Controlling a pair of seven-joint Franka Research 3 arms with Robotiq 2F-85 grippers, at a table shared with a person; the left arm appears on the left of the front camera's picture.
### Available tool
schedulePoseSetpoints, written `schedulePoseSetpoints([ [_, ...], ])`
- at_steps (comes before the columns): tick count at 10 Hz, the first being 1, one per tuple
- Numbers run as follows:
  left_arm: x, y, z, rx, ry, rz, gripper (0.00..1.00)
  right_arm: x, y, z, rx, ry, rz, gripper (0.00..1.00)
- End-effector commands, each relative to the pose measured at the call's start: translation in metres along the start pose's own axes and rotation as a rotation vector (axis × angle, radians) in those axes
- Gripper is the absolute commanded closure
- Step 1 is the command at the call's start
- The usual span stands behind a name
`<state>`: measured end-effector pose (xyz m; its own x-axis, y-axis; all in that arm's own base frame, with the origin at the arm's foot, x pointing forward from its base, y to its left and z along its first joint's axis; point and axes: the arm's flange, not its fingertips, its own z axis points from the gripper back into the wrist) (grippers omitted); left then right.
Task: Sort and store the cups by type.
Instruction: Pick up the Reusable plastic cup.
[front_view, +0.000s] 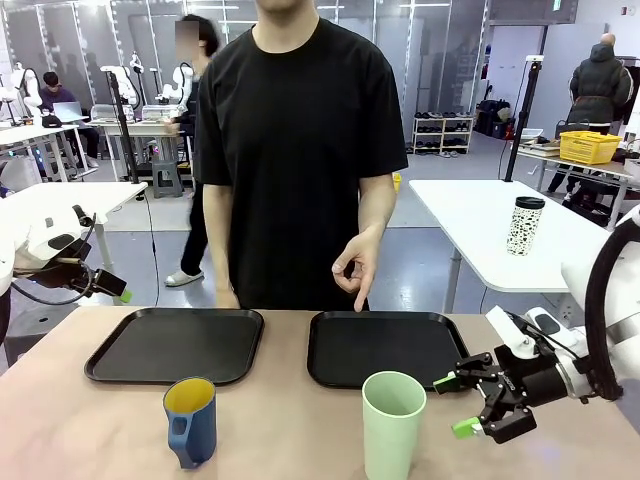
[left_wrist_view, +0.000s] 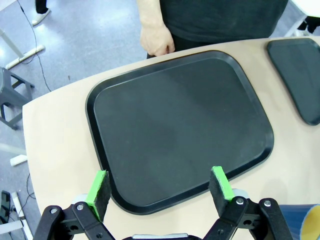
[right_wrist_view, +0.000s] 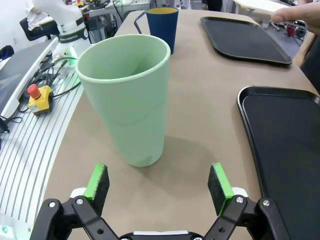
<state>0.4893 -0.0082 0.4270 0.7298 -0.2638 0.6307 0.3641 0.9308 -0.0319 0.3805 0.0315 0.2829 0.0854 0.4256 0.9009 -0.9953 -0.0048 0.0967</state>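
Near the front edge of the bench, the mint-green tumbler stands before the right fingers, released and empty like the left fingers; the blue mug stands apart. An off-centre approach may topple the tumbler.

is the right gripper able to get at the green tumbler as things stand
Probably yes: the right gripper is open and faces the mint-green tumbler, with only bare table between them; the dark blue mug stands farther off.

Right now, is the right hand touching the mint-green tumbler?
Apart. The right wrist view shows the right hand open, with bare table between both its pads and the mint-green tumbler, which stands just ahead.
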Motion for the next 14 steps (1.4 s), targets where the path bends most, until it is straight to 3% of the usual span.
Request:
schedulePoseSetpoints([
  [1,0.0,-0.001,0.003,0.0,-0.004,-0.003,0.0,-0.007,-0.002,-0.01,-0.004,-0.033,0.055,0.0],
  [5,0.0,-0.001,0.003,0.0,-0.004,-0.003,0.0,-0.03,-0.019,-0.019,0.059,-0.111,0.128,0.0],
  [7,0.0,-0.001,0.003,0.0,-0.004,-0.003,0.0,-0.019,-0.009,-0.017,0.051,-0.054,0.087,0.0],
  [12,0.0,-0.001,0.003,0.0,-0.004,-0.003,0.0,-0.023,-0.013,-0.016,0.055,-0.062,0.086,0.0],
  [14,0.0,-0.001,0.003,0.0,-0.004,-0.003,0.0,-0.032,-0.024,-0.034,0.172,-0.117,0.1,0.0],
])
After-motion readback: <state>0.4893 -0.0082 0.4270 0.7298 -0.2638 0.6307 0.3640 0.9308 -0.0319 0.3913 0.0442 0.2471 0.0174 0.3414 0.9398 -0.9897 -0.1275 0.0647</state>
